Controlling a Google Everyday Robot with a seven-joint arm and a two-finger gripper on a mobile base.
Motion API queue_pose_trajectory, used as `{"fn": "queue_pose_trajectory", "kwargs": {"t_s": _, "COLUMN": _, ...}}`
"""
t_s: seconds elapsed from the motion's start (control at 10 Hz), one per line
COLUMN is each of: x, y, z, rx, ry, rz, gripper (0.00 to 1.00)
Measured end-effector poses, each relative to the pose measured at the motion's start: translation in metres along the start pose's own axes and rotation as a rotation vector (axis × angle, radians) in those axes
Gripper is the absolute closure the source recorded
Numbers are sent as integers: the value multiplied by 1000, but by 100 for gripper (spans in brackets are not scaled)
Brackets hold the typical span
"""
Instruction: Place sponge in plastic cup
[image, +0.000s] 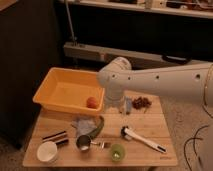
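The sponge (128, 105) is a small blue-grey block on the wooden table (150, 122), near its back edge and partly covered by my arm. My gripper (114, 103) hangs at the end of the big white arm, just left of the sponge and to the right of the yellow bin. A white plastic cup (47, 152) stands at the table's front left corner. A small green cup (117, 152) stands at the front middle, and a metal cup (83, 143) stands between them.
A yellow bin (60, 89) at the back left holds an orange ball (92, 102). A grey cloth (82, 123), a green vegetable (99, 128), dark bars (55, 136), a fork (102, 145), a white-handled brush (144, 140) and a brown snack (141, 102) lie on the table.
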Motion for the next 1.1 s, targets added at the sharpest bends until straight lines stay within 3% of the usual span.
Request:
{"fn": "queue_pose_trajectory", "kwargs": {"t_s": 0.2, "x": -2, "y": 1, "z": 4, "rx": 17, "ry": -7, "rz": -2, "gripper": 35}}
{"fn": "queue_pose_trajectory", "kwargs": {"t_s": 0.4, "x": -20, "y": -5, "z": 15, "rx": 29, "ry": -24, "rz": 12, "gripper": 35}}
{"fn": "queue_pose_trajectory", "kwargs": {"t_s": 0.7, "x": -71, "y": -23, "z": 33, "rx": -16, "ry": -45, "rz": 7, "gripper": 35}}
{"fn": "queue_pose_trajectory", "kwargs": {"t_s": 0.8, "x": -93, "y": -32, "z": 42, "rx": -53, "ry": -58, "rz": -2, "gripper": 35}}
{"fn": "queue_pose_trajectory", "kwargs": {"t_s": 0.9, "x": -105, "y": -37, "z": 50, "rx": -84, "ry": -65, "rz": -10, "gripper": 35}}
{"fn": "queue_pose_trajectory", "kwargs": {"t_s": 1.1, "x": -121, "y": -45, "z": 76, "rx": -110, "ry": -77, "rz": -32, "gripper": 35}}
